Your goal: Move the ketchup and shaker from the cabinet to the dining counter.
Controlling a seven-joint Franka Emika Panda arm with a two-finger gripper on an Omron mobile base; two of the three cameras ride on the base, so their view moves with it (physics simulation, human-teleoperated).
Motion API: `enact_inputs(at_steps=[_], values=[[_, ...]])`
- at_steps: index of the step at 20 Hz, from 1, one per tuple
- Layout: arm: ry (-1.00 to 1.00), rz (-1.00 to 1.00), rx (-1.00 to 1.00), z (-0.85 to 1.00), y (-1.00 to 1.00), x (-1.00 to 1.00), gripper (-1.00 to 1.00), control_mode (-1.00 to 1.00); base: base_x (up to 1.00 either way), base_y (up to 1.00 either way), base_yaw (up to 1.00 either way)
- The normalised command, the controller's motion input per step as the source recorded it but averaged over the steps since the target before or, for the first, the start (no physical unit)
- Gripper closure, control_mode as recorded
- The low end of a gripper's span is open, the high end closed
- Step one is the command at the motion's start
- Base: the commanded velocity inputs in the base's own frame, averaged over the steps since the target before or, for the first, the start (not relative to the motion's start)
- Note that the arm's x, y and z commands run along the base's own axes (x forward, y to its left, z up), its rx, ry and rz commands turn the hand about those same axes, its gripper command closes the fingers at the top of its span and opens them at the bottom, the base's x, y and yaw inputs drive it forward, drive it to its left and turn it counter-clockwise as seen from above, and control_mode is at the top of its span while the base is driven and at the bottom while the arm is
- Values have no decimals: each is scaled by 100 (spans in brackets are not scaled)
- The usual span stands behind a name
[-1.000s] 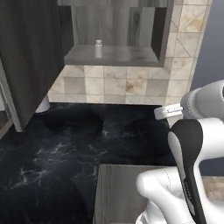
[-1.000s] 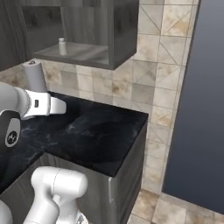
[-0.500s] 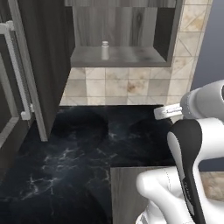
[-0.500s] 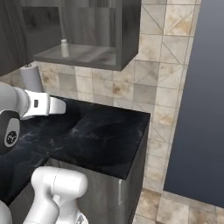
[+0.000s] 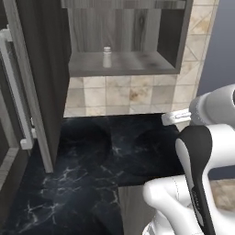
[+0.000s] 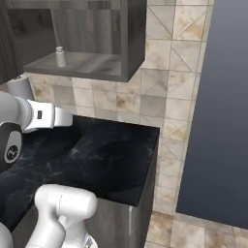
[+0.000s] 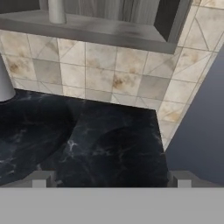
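Black marble-veined counter top (image 5: 92,160) lying nearest, spread under the arm and bare where visible, likely just the approach surface below the cabinet; whether this counts as the dining counter cannot be told. Gripper (image 7: 111,179) held high above that top with both fingertips (image 7: 41,178) wide apart, as far as they go, and nothing between them: empty-handed and, by the look of it, lined up for a reach rather than a carry. Pointing toward the tiled wall (image 7: 109,74), already at about shelf height.

Pale cylinder (image 6: 20,87) standing on the counter back by the tiles, seen at the left edge in the hand view; too cropped to name with any confidence, and not one of the wanted items as far as can be judged.

Higher and farther back, grey wood-grain cabinet (image 5: 124,69) fixed to the wall, its door (image 5: 34,82) swung wide open to the left with the metal bar handle (image 5: 16,92) facing out, presumably left so to give clear access. Lower compartment holding one thing only: the shaker (image 5: 107,57), small, pale, upright, standing toward the left-centre of the floor board, well apart from both side walls and well apart from the gripper. Easy to take from the front, standing alone as it does. Upper shelf (image 5: 124,3) cut off at the frame's top, contents not to be told. Ketchup not to be made out anywhere on the visible shelf.
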Motion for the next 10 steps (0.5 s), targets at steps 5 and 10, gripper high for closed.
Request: enact_inputs(at_steps=[5, 10], values=[[0, 0, 0, 0, 0, 0, -100, 100, 42, 23, -15], [0, 0, 0, 0, 0, 0, -100, 100, 34, 15, -13]])
